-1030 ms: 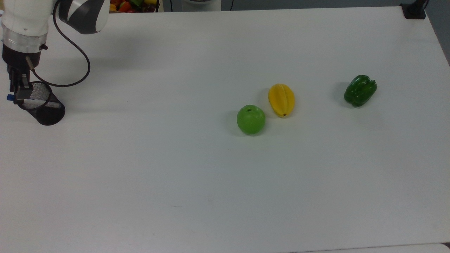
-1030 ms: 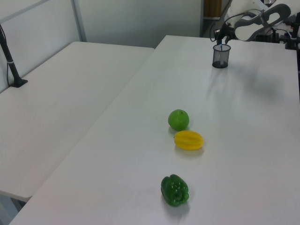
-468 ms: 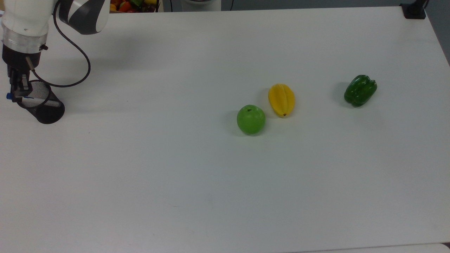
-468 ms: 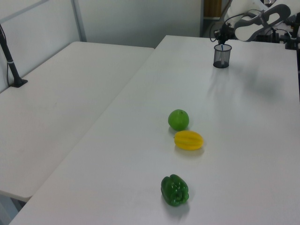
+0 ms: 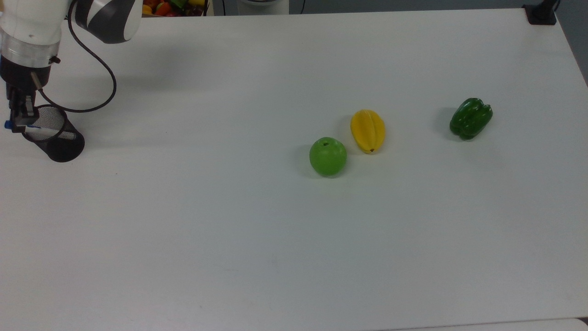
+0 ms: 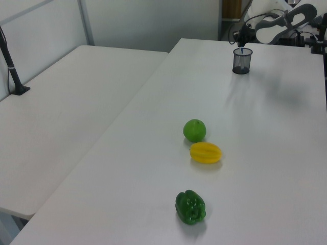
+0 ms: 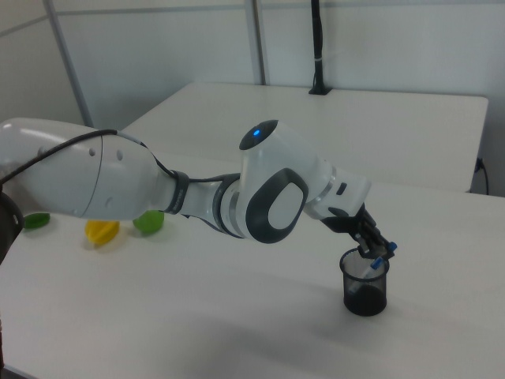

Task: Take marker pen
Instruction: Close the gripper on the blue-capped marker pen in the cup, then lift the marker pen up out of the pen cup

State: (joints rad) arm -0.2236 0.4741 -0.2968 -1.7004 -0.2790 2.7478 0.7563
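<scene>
white table (image 5: 294, 230), pincer (image 5: 20, 123) gripping marker pen (image 5: 41, 131)

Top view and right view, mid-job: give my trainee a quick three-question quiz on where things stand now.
1. True or false: the marker pen lies flat on the table.
2. Which container stands beneath the end effector? A) black mesh cup B) white bowl C) cardboard box
3. Fill in: in the top view, the fruit nearest the green apple is the yellow ____.

Key:
1. False; the end effector grips its capped end above the black mesh cup, the rest reaching into the cup.
2. A
3. Starfruit.
</scene>
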